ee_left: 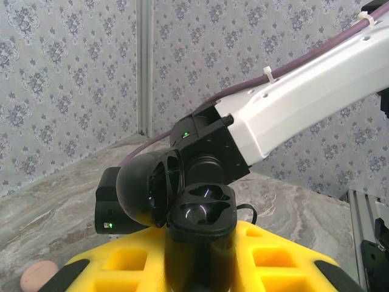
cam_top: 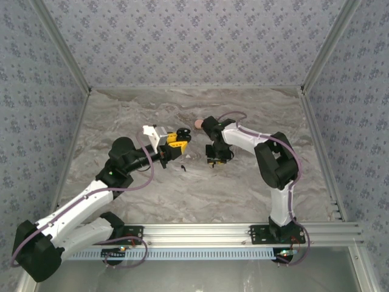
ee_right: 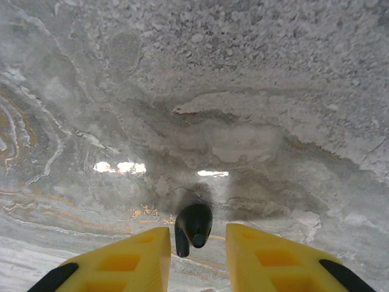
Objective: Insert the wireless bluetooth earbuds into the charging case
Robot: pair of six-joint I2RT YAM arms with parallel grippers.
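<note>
The left gripper (ee_left: 200,277) clamps the open black charging case (ee_left: 200,213) above the table (ee_right: 243,91). Right of the case, the right gripper (ee_right: 196,258) stands with jaws apart astride a black earbud (ee_right: 194,224).

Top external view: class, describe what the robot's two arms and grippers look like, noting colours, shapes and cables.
Both the left arm and the right arm have smooth white links between chunky black joints, with a purple cable running alongside each. The left gripper and the right gripper carry yellow fingers with hollow cells and black bases.
</note>
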